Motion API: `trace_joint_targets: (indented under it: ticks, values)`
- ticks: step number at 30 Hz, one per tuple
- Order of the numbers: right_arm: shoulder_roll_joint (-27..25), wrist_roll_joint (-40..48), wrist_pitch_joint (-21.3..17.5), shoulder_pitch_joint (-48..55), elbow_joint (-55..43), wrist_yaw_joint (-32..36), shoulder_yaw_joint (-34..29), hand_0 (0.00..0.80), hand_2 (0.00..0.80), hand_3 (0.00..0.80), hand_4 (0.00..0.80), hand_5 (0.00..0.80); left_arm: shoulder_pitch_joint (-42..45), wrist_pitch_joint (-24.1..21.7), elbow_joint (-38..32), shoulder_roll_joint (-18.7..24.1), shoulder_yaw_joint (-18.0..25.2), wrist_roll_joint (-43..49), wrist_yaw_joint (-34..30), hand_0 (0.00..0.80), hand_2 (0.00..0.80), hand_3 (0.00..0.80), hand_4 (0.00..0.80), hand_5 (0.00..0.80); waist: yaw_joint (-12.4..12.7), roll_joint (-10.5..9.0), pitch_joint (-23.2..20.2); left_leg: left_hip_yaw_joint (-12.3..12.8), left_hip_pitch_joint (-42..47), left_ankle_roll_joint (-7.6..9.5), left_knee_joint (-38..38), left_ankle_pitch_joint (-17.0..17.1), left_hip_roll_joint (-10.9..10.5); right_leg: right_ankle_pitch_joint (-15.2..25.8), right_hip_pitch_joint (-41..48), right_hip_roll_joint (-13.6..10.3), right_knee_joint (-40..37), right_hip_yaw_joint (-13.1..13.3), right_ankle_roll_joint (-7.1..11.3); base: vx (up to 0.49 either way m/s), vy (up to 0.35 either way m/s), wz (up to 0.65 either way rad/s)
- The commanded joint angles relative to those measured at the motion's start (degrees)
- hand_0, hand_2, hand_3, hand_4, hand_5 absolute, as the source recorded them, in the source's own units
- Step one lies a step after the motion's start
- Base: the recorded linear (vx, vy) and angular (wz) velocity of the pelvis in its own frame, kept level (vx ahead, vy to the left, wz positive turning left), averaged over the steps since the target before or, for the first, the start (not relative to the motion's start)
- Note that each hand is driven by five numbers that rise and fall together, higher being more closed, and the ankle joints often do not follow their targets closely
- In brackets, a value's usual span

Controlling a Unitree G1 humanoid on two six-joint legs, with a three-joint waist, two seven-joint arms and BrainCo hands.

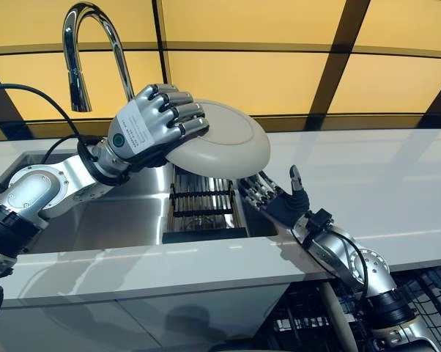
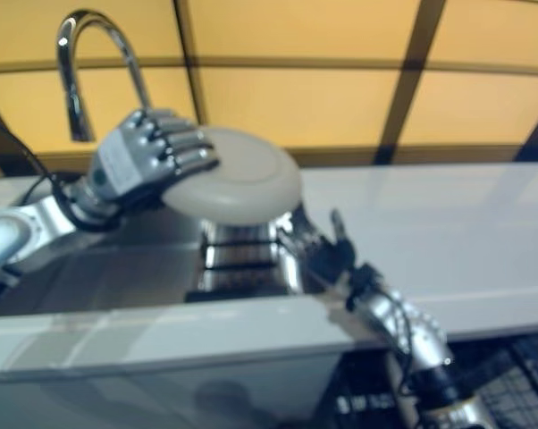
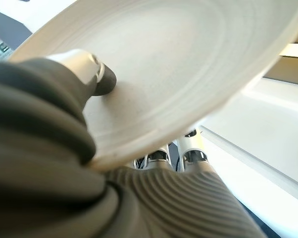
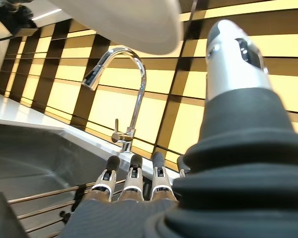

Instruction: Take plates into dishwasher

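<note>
While our left hand (image 1: 149, 125) clamps its fingers on the round white ceramic plate (image 1: 224, 139) above the steel sink (image 1: 125, 213), our right hand (image 1: 279, 199) waits beneath, fingers released. Risk: the edge-only grip slips and the plate drops onto the sink rack (image 1: 202, 202).

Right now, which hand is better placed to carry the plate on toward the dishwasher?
Left. The left hand already has its fingers curled over the plate, lifted above the sink. The right hand is open and empty below the plate, palm up, so it could only take a handover.
</note>
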Motion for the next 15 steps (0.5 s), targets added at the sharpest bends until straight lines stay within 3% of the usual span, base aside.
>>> trace_joint_targets:
  ticks: [1, 15]
  values:
    - [-1.71, 3.16, -0.95, -6.35, -3.94, 1.35, -1.31, 0.000, 0.000, 0.000, 0.000, 0.000, -9.65, 0.97, 2.84, -0.75, -1.39, -5.19, 0.05, 0.800, 0.800, 0.800, 0.800, 0.800, -0.37, 1.42, -0.88, 0.46, -0.26, -0.20, -0.04, -2.59, -1.16, -3.08, 1.84, 3.97, 0.22, -1.24, 0.58, 0.000, 0.000, 0.00]
    - [-1.51, 3.16, -1.66, -7.74, -5.24, 2.11, -0.26, 0.000, 0.000, 0.000, 0.000, 0.000, -11.59, 0.09, 1.40, -1.76, -2.90, -5.54, -1.24, 0.800, 0.800, 0.800, 0.800, 0.800, -0.24, 1.36, -0.81, 0.31, -0.17, -0.20, -0.04, -2.65, -1.21, -3.09, 2.00, 3.90, 0.22, -1.55, 0.60, 0.000, 0.000, 0.00]
